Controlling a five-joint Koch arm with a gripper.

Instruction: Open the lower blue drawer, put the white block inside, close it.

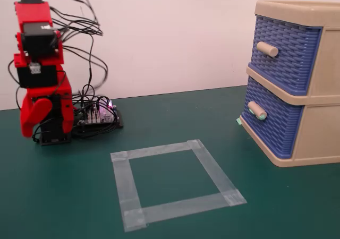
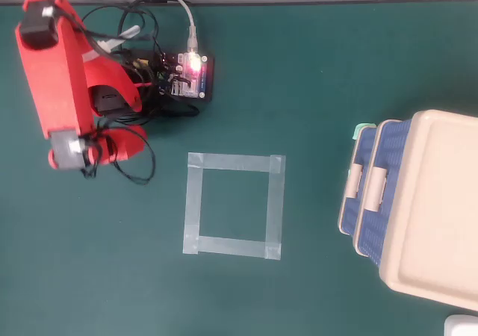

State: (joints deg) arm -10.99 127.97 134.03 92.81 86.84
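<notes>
Red hobby arm folded and moving, upper left — hand [image 1: 32, 123] tucked down, grip state indeterminate. Lower blue basket-weave drawer [image 1: 271, 123], right of frame, closed. Taped square [image 2: 234, 205] mid-counter [image 1: 69, 196] — likely placement marker, vacant. White block nowhere visible.

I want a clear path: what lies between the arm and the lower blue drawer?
Only a taped square outline on the green table, seen overhead, between arm and lower blue drawer.

Hobby robotics bench: green mat [image 1: 64, 196], taped square [image 1: 175, 183], exposed controller board [image 2: 190, 78], loose cables [image 1: 79, 16], plain wall [image 1: 170, 37].
</notes>
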